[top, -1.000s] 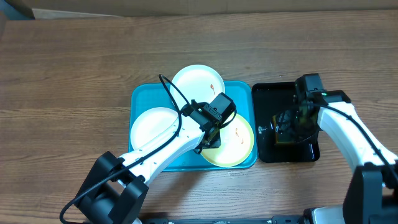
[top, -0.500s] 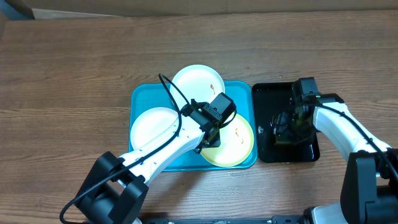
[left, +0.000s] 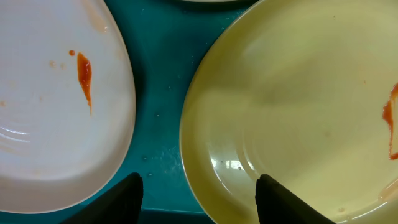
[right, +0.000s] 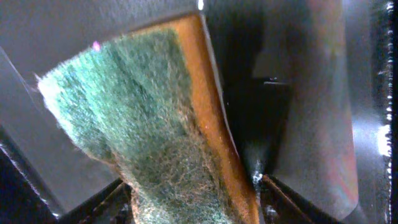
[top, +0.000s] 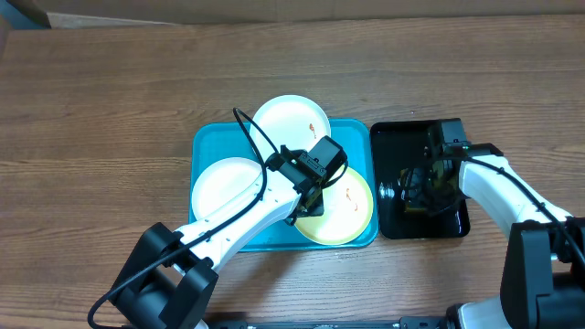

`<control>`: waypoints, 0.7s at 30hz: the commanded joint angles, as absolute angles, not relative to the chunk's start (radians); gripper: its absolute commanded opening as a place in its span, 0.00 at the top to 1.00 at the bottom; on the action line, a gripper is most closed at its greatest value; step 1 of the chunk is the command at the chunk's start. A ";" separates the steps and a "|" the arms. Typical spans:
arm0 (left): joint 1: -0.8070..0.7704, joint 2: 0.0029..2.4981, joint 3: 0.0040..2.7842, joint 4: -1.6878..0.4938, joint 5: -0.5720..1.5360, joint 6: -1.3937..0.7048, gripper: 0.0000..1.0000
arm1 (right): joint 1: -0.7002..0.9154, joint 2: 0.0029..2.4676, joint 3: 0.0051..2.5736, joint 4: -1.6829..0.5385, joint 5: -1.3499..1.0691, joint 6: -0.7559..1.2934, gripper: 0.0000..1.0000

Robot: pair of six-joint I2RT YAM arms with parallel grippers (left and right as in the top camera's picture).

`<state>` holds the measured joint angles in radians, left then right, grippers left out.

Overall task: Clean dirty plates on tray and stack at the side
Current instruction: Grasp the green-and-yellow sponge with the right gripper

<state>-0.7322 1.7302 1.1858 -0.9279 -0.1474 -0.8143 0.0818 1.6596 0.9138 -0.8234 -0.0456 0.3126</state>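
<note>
currently: my left claw (left: 199,208), jaws wide, low over the rim of the yellow-green plate (left: 298,106). my right claw (right: 193,205), apparently pinching the green-and-orange sponge (right: 143,124) over the black tray (top: 393,137). that plate and two smeared white plates (top: 291,117), all lying on the turquoise tray (top: 206,146).

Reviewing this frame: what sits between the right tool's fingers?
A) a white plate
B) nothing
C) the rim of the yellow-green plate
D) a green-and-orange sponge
D: the right wrist view shows the sponge, a green scouring face on an orange body, filling the gap between the fingers of the right tool over the black tray.
</note>
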 commanded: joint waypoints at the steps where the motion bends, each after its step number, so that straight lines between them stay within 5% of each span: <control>1: -0.727 1.740 1.184 -0.930 -0.168 -0.834 0.40 | 0.085 1.663 0.895 -0.820 -0.046 0.307 0.68; 2: -0.727 1.740 1.184 -0.930 -0.168 -0.834 0.40 | 0.085 1.663 0.895 -0.823 -0.046 0.307 0.94; 5: -0.727 1.740 1.184 -0.930 -0.168 -0.834 0.40 | 0.085 1.663 0.897 -0.841 -0.046 0.307 0.96; 6: -0.727 1.740 1.184 -0.930 -0.168 -0.834 0.39 | 0.085 1.663 0.900 -0.848 -0.046 0.307 0.95; 8: -0.727 1.740 1.184 -0.930 -0.168 -0.834 0.39 | 0.085 1.663 0.910 -0.859 -0.046 0.307 0.56; 10: -0.727 1.740 1.184 -0.930 -0.168 -0.834 0.39 | 0.085 1.663 0.925 -0.857 -0.045 0.307 0.44; 16: -0.727 1.740 1.184 -0.930 -0.168 -0.834 0.39 | 0.083 1.663 0.957 -0.793 -0.038 0.307 0.43; 21: -0.727 1.740 1.184 -0.931 -0.168 -0.834 0.39 | 0.085 1.663 0.956 -0.788 -0.038 0.307 0.61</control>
<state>-0.7322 1.7302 1.1858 -0.9279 -0.1474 -0.8169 0.0822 1.6596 0.9314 -0.7864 -0.0448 0.3122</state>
